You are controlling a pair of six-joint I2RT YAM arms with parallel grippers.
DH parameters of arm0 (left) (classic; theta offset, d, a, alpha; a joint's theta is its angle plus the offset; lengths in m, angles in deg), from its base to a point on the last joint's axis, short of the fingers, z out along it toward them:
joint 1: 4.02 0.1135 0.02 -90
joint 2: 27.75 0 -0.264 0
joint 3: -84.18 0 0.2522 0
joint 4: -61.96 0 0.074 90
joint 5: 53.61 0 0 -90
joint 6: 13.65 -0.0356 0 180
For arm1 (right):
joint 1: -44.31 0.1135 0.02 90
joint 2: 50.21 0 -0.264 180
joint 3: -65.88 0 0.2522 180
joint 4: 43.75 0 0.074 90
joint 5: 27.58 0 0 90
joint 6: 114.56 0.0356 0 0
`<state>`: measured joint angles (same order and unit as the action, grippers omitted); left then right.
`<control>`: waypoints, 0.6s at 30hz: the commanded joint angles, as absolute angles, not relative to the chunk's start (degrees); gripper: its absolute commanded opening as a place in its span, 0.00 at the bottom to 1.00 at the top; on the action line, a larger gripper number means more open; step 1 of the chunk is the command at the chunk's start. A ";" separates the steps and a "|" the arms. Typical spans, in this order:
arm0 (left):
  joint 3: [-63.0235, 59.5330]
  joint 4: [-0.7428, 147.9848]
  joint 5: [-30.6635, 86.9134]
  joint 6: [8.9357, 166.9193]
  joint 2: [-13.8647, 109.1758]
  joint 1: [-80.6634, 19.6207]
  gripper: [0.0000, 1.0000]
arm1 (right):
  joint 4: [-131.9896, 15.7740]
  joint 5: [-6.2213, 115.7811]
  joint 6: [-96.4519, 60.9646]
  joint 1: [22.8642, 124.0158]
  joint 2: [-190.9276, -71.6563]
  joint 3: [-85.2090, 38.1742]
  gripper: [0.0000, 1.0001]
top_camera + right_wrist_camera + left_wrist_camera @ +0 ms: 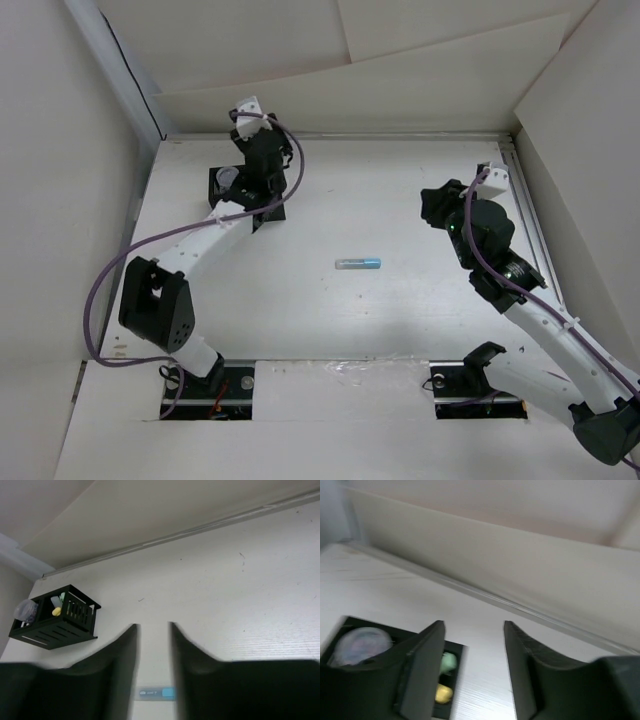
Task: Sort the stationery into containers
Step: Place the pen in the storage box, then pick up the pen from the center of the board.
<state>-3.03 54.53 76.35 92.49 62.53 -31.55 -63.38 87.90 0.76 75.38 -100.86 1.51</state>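
Clear blue-ended marker [358, 263] lies mid-bench, long axis left-right, inboard of my right hand [152, 626], part spread and empty; left hand [472, 625], also spread, hangs farther off over the organizer [55, 625].

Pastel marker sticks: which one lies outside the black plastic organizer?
The clear blue-ended stick, on the white table; the yellow stick and pale green stick are inside.

A white table [400, 330] with a faintly grained surface carries a few small dark specks [242, 556] near its far side. Plain off-white panels close it in: a back wall [400, 80], a left wall [50, 200] and a right wall [590, 130]. A pale strip [200, 528], possibly metal, runs along the foot of the back wall.
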 commanded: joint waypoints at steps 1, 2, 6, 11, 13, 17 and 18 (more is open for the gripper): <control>-0.25 53.93 60.86 91.46 61.11 -36.09 0.41 | -61.20 87.65 1.19 74.99 -100.57 0.35 0.26; 0.54 53.93 52.03 91.46 61.11 -36.97 0.40 | -61.20 87.65 1.19 74.99 -100.57 0.35 0.18; 4.33 53.40 40.81 86.12 64.78 -46.09 0.29 | -61.20 88.26 1.19 74.99 -100.05 0.35 0.07; 0.04 63.31 40.60 79.52 72.61 -54.38 0.40 | -61.20 88.26 1.19 74.99 -100.05 0.35 0.40; -0.50 64.56 37.81 78.29 75.24 -54.38 0.54 | -61.20 88.78 1.19 74.99 -100.05 0.35 0.48; -0.50 65.18 35.34 76.88 77.80 -54.38 0.60 | -61.20 88.79 1.19 74.46 -99.52 0.88 0.51; -0.50 65.96 34.81 76.18 78.33 -54.38 0.60 | -61.20 88.79 1.19 74.46 -99.52 0.88 0.52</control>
